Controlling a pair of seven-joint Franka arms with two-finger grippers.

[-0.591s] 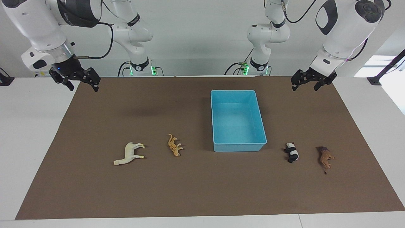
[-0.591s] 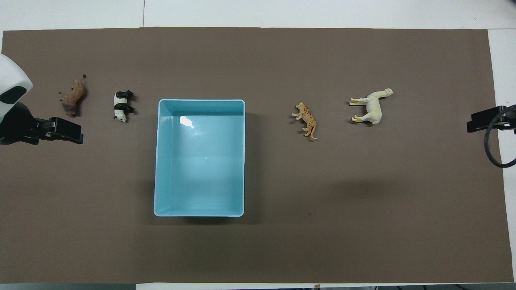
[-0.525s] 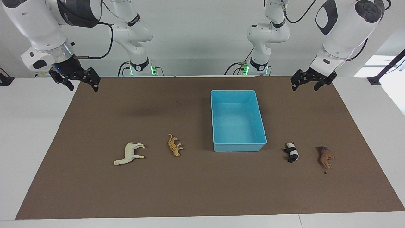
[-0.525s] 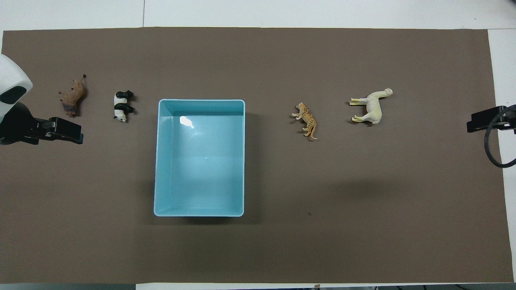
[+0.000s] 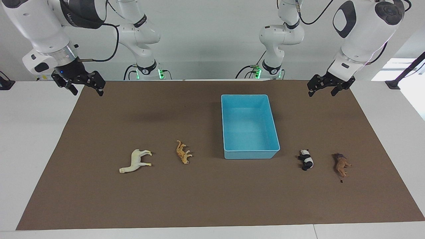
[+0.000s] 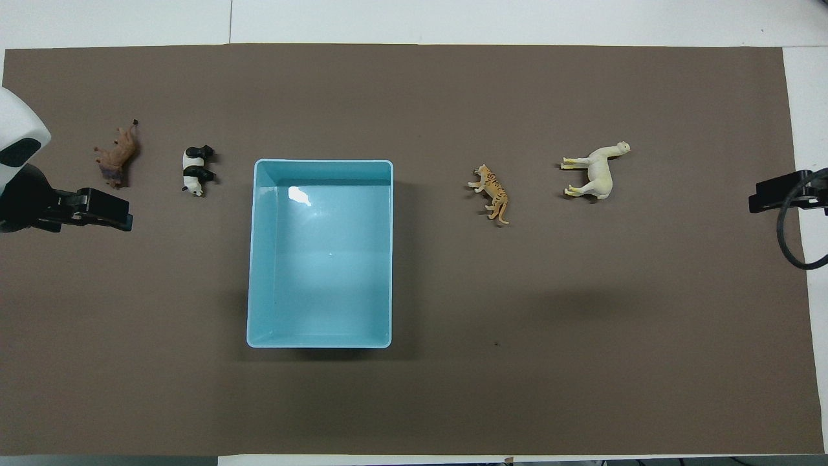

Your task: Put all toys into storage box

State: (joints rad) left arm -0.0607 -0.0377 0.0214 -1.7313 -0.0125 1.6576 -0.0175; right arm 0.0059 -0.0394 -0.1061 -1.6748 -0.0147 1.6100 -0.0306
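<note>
Both grippers, left (image 5: 323,88) and right (image 5: 83,87), hang raised, jaws parted.

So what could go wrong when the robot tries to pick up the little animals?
The horse, tiger, panda and lion all lie flat on their sides on the mat, so fingers might slip off or push them along. The panda lies close to the blue box, so the left gripper could bump its wall. Both it and the right gripper hang high above the mat's edge, with a long reach to go.
</note>
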